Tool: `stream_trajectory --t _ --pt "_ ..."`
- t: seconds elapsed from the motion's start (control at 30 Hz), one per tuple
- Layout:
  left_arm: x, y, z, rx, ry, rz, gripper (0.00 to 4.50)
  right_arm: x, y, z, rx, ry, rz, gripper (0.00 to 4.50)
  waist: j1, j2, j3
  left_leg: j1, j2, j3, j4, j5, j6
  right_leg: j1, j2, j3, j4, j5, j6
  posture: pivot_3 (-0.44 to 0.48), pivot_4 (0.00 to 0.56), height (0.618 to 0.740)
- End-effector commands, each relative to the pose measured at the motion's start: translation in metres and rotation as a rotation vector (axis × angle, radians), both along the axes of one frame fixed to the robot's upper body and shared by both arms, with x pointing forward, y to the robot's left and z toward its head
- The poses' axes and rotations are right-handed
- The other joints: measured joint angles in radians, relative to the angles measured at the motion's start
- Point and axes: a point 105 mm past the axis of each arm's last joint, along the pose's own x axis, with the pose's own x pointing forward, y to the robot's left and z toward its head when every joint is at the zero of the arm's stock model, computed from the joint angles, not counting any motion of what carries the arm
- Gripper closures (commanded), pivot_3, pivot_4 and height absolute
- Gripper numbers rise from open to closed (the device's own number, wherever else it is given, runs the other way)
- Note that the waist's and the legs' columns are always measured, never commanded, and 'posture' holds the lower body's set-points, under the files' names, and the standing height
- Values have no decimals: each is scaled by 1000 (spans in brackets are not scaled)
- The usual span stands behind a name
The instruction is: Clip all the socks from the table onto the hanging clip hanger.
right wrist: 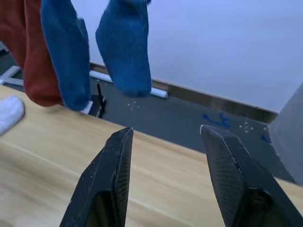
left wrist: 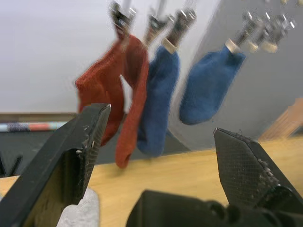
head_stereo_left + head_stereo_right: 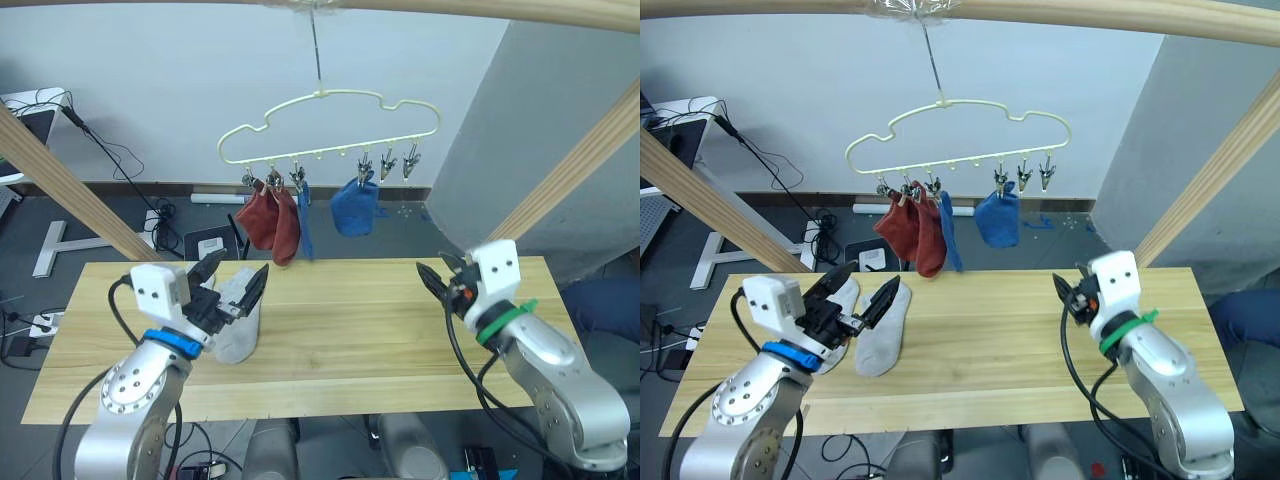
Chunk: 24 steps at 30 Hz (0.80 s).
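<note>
Hanging knit socks (image 3: 272, 222), wavy clip hanger (image 3: 330, 125)

2 red socks (image 3: 908, 232), 2 blue (image 3: 998, 220), 2 grey (image 3: 884, 325)

Matt, grained wooden table (image 3: 400, 340); soft knit cloth socks (image 3: 940, 232); thin, smooth cream-coated clip hanger (image 3: 330, 125) fitted with shiny metal clips; textured matt black fingers (image 1: 113, 184).

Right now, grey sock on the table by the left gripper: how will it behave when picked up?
Probably floppy: the grey sock lies flat and limp on the table, like the red socks drooping from their clips. Likely light, so a pinch by the open left gripper should lift it, though it may sag and fold.
</note>
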Motion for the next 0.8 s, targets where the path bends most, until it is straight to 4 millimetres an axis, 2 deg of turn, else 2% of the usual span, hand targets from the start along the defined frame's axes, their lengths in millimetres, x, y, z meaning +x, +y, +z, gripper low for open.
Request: stream_trajectory --t 0.03,0.13,0.37,0.47,0.63,0.8 --pt "-3 -9 13 -15 7 -128 490 -5 15 17 19 -4 56 2173 -1 1 1 0 0 0 0 0 0 0 0 0 0 0 0 -240 318 740" --pt "-2 -11 18 -20 25 -184 490 -6 23 21 17 29 89 2173 -1 1 2 0 0 0 -1 0 0 0 0 0 0 0 0 -240 318 740" --pt "7 -8 59 26 -13 -349 490 9 38 40 2 43 88 2173 -5 4 12 -1 0 0 -3 0 0 -3 1 0 1 0 0 -243 350 740" --pt "7 -11 70 32 -22 -417 490 14 40 47 4 36 68 2173 -7 6 15 -1 0 1 -4 0 0 -5 1 1 0 0 0 -238 357 740" --pt "11 -18 83 48 -37 -468 490 24 43 58 31 28 32 2173 -7 6 29 -4 0 2 -8 0 0 -10 0 1 0 0 0 -245 375 740" --pt "12 -23 86 60 -50 -480 490 31 47 68 46 15 5 2173 -21 7 36 -7 0 2 -9 0 0 -12 0 1 0 0 -2 -257 389 740"
